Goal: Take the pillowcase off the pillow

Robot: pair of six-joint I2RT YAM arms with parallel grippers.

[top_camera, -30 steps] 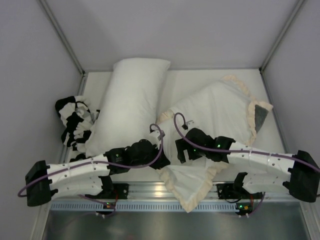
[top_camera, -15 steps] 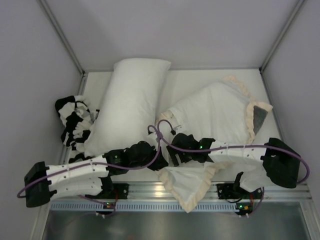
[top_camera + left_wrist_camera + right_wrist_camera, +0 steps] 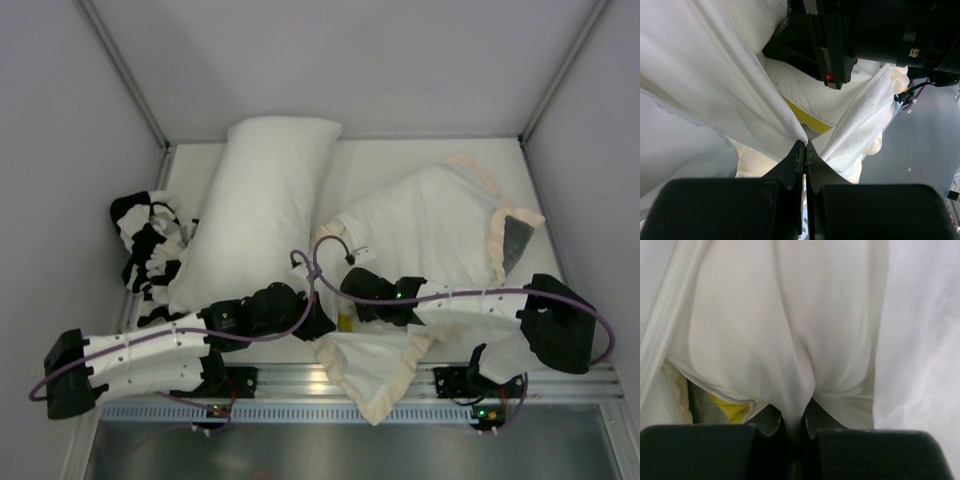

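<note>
The pillowcase (image 3: 440, 215) lies at the right of the table, white face up, cream frill round its edge and a dark grey patch at its right corner. A frilled flap of it (image 3: 378, 365) hangs over the near edge. My left gripper (image 3: 322, 322) (image 3: 805, 145) is shut on a thin white edge of the pillowcase (image 3: 730, 85). My right gripper (image 3: 347, 290) (image 3: 794, 415) is shut on a fold of plump white fabric (image 3: 790, 330), apparently the pillow, at the case's mouth. A yellow tag (image 3: 730, 411) (image 3: 805, 119) shows beside the two grippers.
A longer plain white pillow (image 3: 255, 205) lies at the back left. A black-and-white patterned cloth (image 3: 150, 245) is bunched against the left wall. A metal rail (image 3: 290, 385) runs along the near edge. Grey walls close in the table on three sides.
My right arm has swung left and its jaws, open a second ago, have shut on the white fabric. My left arm has hardly moved, still gripping.
</note>
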